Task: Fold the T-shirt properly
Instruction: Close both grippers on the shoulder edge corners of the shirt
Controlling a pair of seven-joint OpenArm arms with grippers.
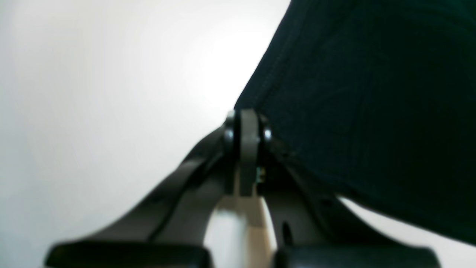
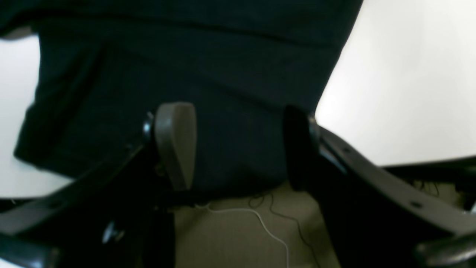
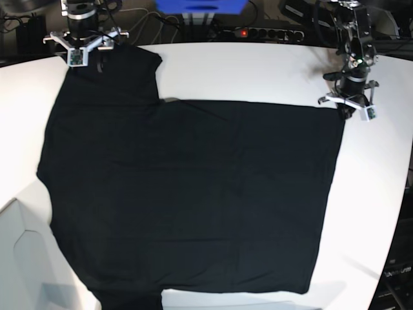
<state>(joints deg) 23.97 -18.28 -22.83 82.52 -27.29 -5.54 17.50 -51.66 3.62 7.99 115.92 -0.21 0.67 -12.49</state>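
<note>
Two grippers work the far edge of a black T-shirt [image 3: 187,194] spread flat across the white bench [image 3: 258,71].

Left gripper [image 1: 247,128] is closed at the far-right corner; right gripper [image 2: 238,145], spread, straddles the far-left sleeve, apparently preparing a fold. Next: left gripper reopens.

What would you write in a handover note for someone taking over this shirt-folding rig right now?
Left gripper: shut, its tip at the T-shirt hem corner; whether cloth is pinched cannot be told.
Right gripper: open, above the sleeve end at the table's far edge, holding nothing.
T-shirt: spread flat, plain black side up, both sleeves toward the right arm's side, hem toward the left arm's.
Done: laid out, no fold visible.
Left: all folds.
</note>
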